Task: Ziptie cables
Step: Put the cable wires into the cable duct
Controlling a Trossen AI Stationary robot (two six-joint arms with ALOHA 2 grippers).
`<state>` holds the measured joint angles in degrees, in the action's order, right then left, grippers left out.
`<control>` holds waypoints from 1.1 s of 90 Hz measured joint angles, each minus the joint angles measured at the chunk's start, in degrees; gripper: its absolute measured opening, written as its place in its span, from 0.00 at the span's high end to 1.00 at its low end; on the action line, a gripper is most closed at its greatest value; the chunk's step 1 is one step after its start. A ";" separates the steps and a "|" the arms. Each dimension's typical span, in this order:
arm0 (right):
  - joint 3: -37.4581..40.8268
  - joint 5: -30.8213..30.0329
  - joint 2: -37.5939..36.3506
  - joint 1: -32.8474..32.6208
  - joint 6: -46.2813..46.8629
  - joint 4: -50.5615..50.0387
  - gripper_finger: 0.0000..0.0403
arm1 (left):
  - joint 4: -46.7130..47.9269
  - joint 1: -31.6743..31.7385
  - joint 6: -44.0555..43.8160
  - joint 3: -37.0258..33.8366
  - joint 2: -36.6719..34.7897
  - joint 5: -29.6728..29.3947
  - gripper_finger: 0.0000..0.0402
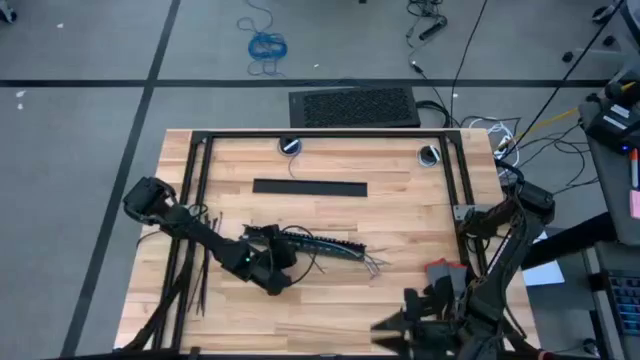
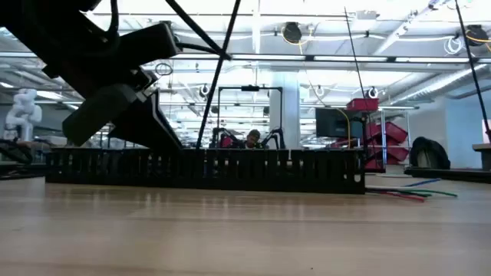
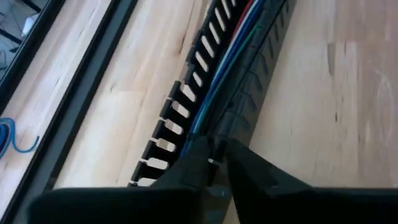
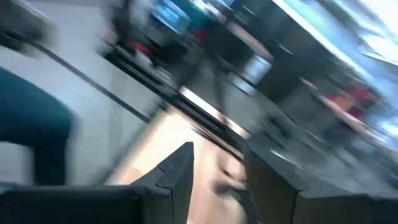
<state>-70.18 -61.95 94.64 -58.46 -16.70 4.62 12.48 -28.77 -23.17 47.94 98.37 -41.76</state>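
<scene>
My left pincer (image 3: pixel 214 163) pinches the duct wall beside the cables (image 3: pixel 231 56), thin blue, green and red wires lying in a slotted black duct (image 1: pixel 325 243) mid-tabletop.

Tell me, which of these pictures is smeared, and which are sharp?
Right wrist view: streaked with motion blur, only the right gripper readable. Left wrist view: sharp on the cables. Low view: bright ceiling lights, the arm dark against them.

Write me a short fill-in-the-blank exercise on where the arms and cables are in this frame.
1. The cables lie inside a slotted black ____.
2. The ____ gripper is down at that duct's end.
3. The right gripper sits near the table's ____ edge, fingers apart.

Missing words: duct; left; front
</scene>
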 joint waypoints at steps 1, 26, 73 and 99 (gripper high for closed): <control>0.27 -0.80 0.06 0.11 0.47 -0.17 0.67 | -0.05 0.00 -0.16 0.00 0.00 0.00 0.96; 10.44 -3.45 1.47 6.04 22.02 1.93 0.68 | -5.02 0.03 -6.05 -0.02 0.02 1.50 1.00; 24.22 4.42 20.97 20.11 27.76 51.24 0.98 | -16.71 0.41 -14.17 0.24 9.84 -0.59 1.00; 20.62 9.88 23.98 26.14 23.24 52.24 1.00 | -17.15 0.52 -15.52 0.20 10.27 -0.63 1.00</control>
<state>-49.56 -52.07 118.62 -32.33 6.53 56.86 -4.67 -28.25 -38.70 48.14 108.64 -42.39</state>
